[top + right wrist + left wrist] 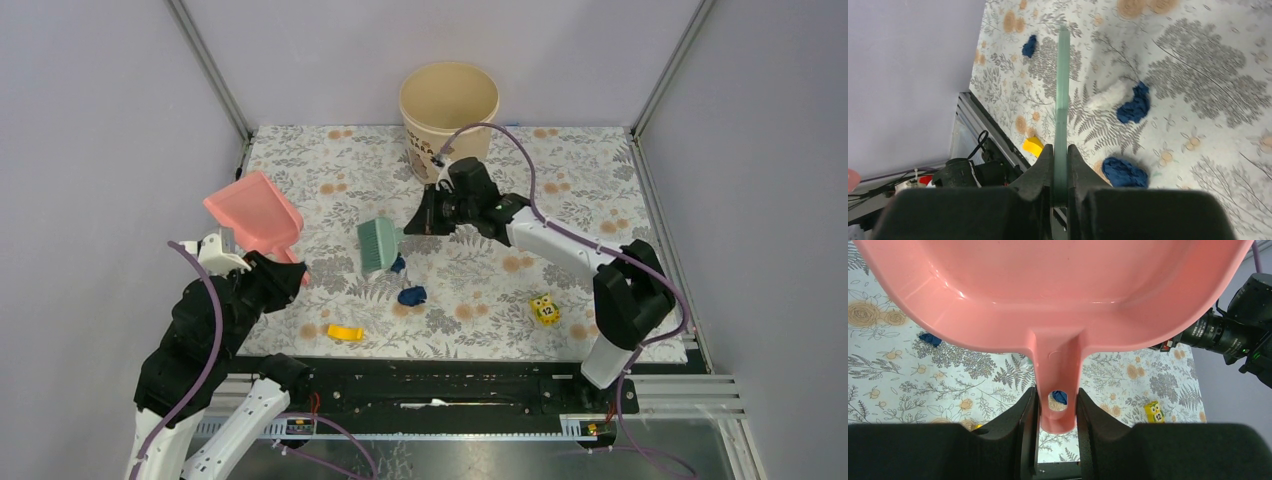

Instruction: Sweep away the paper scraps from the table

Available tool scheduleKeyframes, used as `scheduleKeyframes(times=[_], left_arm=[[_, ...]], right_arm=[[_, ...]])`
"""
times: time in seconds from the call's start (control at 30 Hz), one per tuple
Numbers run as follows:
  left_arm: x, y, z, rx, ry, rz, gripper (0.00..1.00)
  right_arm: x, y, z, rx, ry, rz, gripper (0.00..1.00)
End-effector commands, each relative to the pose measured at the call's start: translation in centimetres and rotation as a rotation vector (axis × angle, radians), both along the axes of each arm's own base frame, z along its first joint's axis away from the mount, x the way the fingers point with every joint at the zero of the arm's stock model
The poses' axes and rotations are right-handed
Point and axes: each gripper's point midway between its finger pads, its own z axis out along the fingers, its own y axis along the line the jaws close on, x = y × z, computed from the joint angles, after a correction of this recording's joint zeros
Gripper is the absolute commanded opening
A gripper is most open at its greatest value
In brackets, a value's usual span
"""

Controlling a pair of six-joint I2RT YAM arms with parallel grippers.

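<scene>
We judge the sweeping barely begun: both tools are in hand, yet none of the paper scraps point(411, 296) has reached the dustpan point(255, 212), as far as we can see. In the top view two dark blue bits lie on the table point(330, 160) near the centre of the frame, one just beside the lower edge of the green brush point(378, 244) and the other a little below it and to the right. The right wrist view shows three such bits, two in the lower middle and one at the upper left, plus a pale shred beside one of them. The left claw point(1058, 415) is clamped on the dustpan's handle, and the pan hangs raised at the left of the top view, apart from the bits, with the part we see bare. The right claw point(1060, 172) is closed tight on the brush's handle. What is left, in our judgement, is nearly everything: set the pan's lip on the cloth beside the scraps, brush them in, then perhaps tip them into the tan bucket point(449, 100) at the top of the frame. The flat yellow piece point(345, 333) and the yellow cube point(544, 310) low in the frame are not ours to sweep
</scene>
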Motion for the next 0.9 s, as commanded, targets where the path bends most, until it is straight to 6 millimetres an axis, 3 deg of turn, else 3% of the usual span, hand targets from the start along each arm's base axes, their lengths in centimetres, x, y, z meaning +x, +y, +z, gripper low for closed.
scheduleKeyframes(times=[0.0,0.17,0.37,0.53,0.6,0.7,0.87], left_arm=[[0.0,-0.4,1.9,-0.034,-0.050,-0.017,0.00],[-0.2,-0.5,1.9,-0.039,-0.049,-0.023,0.00],[-0.4,-0.9,2.0,-0.060,-0.044,-0.042,0.00],[-0.3,-1.0,1.5,-0.057,-0.033,-0.043,0.00],[-0.2,-1.1,1.1,-0.056,-0.022,-0.048,0.00],[-0.1,-1.4,0.8,-0.055,-0.008,-0.060,0.00],[-0.1,-1.4,0.6,-0.051,-0.001,-0.059,0.00]], right_arm=[[0.7,3.4,2.6,0.031,-0.074,0.012,0.00],[-0.7,8.3,1.3,0.087,0.001,0.104,0.00],[-2.0,15.3,1.5,0.206,0.056,0.196,0.00],[-1.7,19.6,0.4,0.250,0.091,0.208,0.00],[-0.5,20.2,-1.2,0.205,0.094,0.149,0.00],[2.1,19.6,-4.3,0.074,0.086,0.006,0.00],[2.6,17.9,-7.7,-0.055,0.128,-0.075,0.00]])
